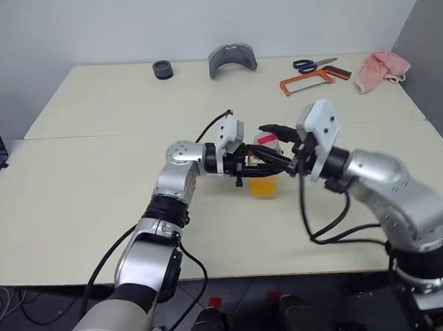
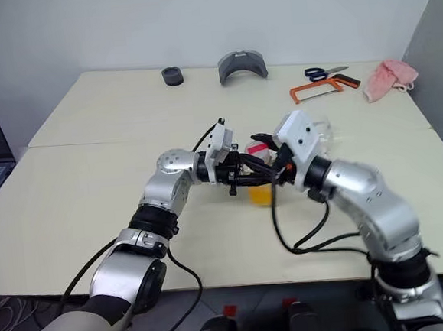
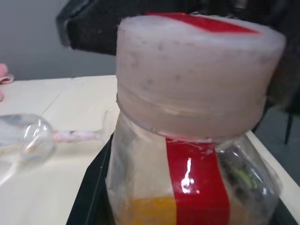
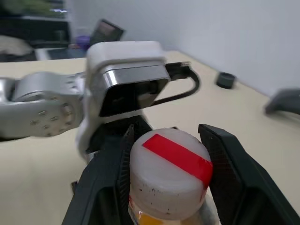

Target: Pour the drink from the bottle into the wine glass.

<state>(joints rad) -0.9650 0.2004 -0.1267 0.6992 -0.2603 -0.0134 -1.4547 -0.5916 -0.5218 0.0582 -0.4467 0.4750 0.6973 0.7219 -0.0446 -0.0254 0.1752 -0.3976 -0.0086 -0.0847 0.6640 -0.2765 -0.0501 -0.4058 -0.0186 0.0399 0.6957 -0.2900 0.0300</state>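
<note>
Held above the bench (image 1: 94,198), near its front middle: the bottle (image 3: 187,154), upright, clenched in the left end effector (image 1: 256,165) around its body, orange drink (image 1: 265,186) low inside. Closed on the red-and-white cap (image 4: 168,176) from either side: the right end effector (image 4: 168,159), fingers (image 4: 229,164) touching it. Lying on its side just beyond: the wine glass (image 3: 26,140).

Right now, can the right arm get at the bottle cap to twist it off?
Probably yes. The right gripper already has its jaws either side of the cap, nothing between them. The left gripper holds the bottle lower down, below the cap, so it leaves the top free.
</note>
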